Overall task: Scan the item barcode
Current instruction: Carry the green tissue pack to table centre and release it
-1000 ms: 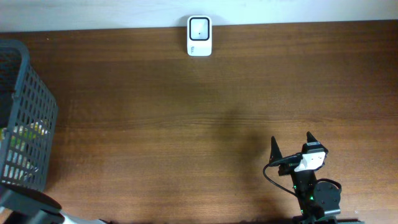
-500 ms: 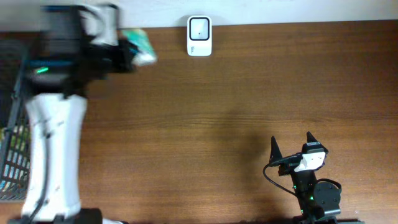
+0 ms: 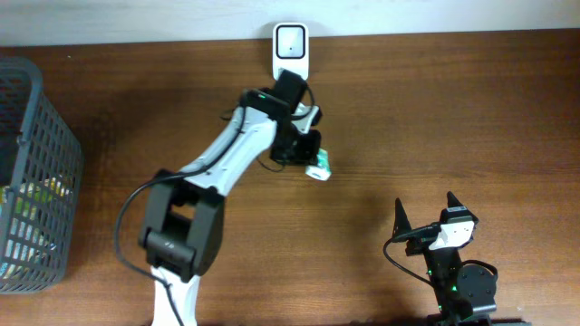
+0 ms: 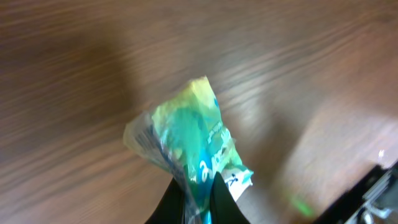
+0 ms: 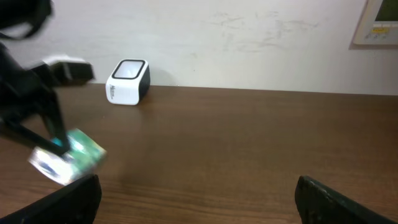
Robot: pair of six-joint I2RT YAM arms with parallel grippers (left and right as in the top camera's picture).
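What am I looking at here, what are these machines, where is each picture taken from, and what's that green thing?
These are two robot arms at a wooden table. One picture looks straight down from above. The other two come from small cameras on each arm's wrist. The left arm reaches across the table, and the left fingers are shut on a crinkly green and teal packet, held over the middle of the table, well short of the white scanner at the far edge. The right arm sits at the near edge, the right fingers wide open and empty. A grey mesh basket stands on the left side; what lies inside is too unclear to name.
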